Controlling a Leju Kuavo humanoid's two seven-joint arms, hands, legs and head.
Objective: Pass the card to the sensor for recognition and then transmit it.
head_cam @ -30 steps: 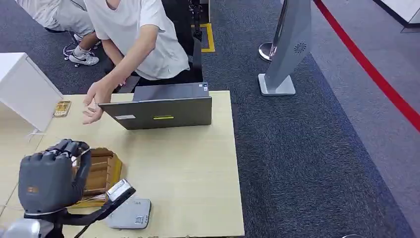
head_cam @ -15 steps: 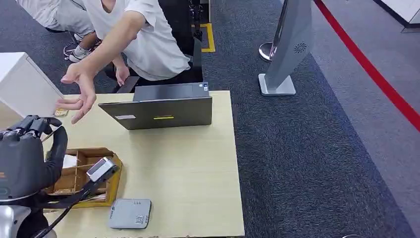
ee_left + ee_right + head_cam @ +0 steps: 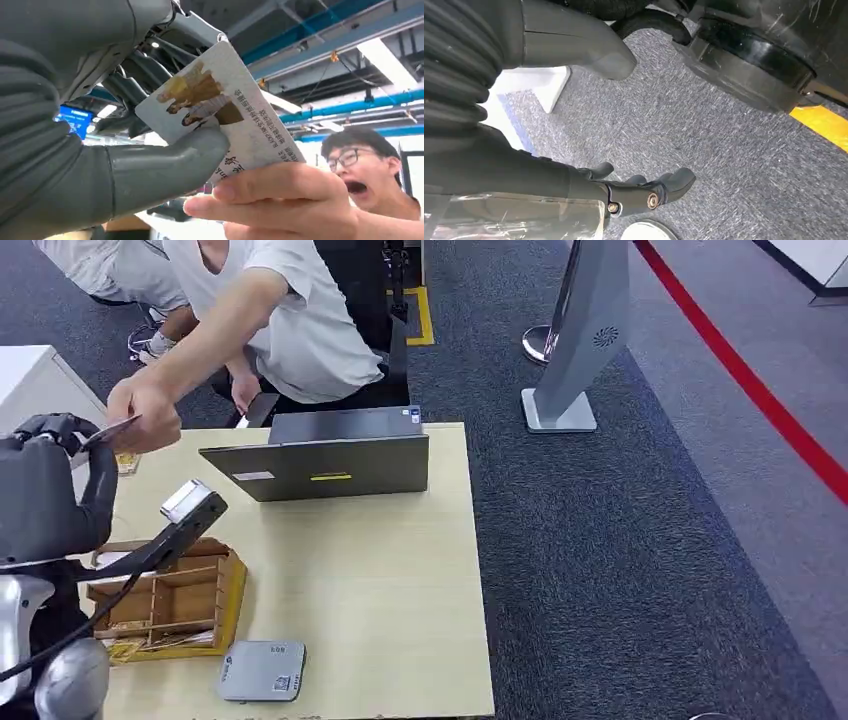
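Observation:
My left hand (image 3: 50, 495) is raised at the table's left edge. It pinches a white printed card (image 3: 108, 428) between its thumb and fingers. The left wrist view shows the card (image 3: 220, 105) under my thumb (image 3: 165, 165), with a person's hand (image 3: 280, 200) gripping its other end. In the head view that person's hand (image 3: 142, 412) reaches across from behind the table. The grey flat sensor (image 3: 262, 671) lies near the table's front edge, well below the card. My right hand (image 3: 644, 192) hangs over the carpet with nothing in it.
A wooden compartment box (image 3: 170, 600) sits left of the sensor. A grey laptop (image 3: 330, 465) stands at the back of the table (image 3: 400, 580), and another card (image 3: 125, 462) lies near a white cabinet (image 3: 35, 380). A grey sign stand (image 3: 585, 340) is on the carpet to the right.
My left hand has risen from above the wooden box toward the back left with the card. The person's open hand moved left and took hold of the card's free end.

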